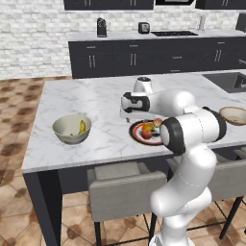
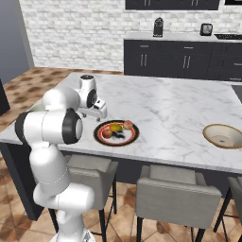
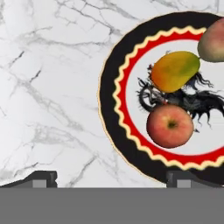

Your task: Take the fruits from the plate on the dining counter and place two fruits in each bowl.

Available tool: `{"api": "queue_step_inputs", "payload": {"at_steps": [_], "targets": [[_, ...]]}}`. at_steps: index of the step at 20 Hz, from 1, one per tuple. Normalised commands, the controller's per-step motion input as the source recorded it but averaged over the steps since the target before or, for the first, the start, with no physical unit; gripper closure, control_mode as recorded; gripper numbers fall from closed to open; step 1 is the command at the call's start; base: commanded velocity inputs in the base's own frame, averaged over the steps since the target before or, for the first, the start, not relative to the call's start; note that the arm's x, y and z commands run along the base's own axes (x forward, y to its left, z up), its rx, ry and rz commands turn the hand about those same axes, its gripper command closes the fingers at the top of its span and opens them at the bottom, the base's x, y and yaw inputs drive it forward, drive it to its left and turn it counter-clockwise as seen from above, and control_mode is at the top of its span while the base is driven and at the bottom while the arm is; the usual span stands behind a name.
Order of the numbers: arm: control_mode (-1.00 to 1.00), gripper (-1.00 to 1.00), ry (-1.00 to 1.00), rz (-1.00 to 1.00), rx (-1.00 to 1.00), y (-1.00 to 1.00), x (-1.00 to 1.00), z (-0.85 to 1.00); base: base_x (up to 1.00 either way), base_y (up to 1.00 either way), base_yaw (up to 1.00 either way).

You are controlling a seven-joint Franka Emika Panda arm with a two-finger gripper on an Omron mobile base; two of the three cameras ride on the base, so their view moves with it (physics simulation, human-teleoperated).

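Dining surface [image 1: 96,103]: white grey-veined marble island on a dark base, carrying all items below.

Plate [image 3: 109,109]: round, black-and-red rim, white centre with a dark pattern, lying flat near the front edge of the surface. Three fruits are sitting on it: a red apple [image 3: 169,125] toward the near side, an orange-yellow fruit with a green blush [image 3: 175,70] just beyond it, and a tan-pink peach-like fruit [image 3: 212,40] touching that one's far end.

Deep grey-green bowl [image 1: 71,129]: standing well apart from the plate, toward the left end in the left base view. A yellow banana [image 1: 82,127] is leaning inside against its wall.

Shallow tan-rimmed bowl [image 2: 224,135]: sitting toward the right end, well apart from the plate; contents cannot be told.

End effector [image 3: 111,177]: hovering over the plate's left rim, pointing down, fingers standing wide apart and holding nothing; one fingertip [image 3: 41,178] is showing over bare marble, the other over the black rim.
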Motion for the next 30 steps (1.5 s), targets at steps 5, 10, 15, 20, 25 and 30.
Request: {"api": "queue_step_inputs", "payload": {"at_steps": [5,10,15,20,25,30], "targets": [[-1.00,-1.00,0.00,0.29,0.00,-0.65,0.08,-0.24,0.00,0.00,0.00],[-1.00,-1.00,-0.05,0.20,0.00,-0.29,0.25,-0.38,0.00,0.00,0.00],[-1.00,-1.00,0.00,0.04,0.00,-0.01,0.23,-0.13,0.00,0.00,0.00],[-1.00,-1.00,0.00,0.00,0.00,0.00,0.00,-0.22,0.00,0.00,0.00],[-1.00,-1.00,0.00,0.00,0.00,-0.01,0.00,-0.39,0.00,0.00,0.00],[-1.00,-1.00,0.00,0.00,0.00,-0.15,0.00,-0.17,0.00,0.00,0.00]]}}
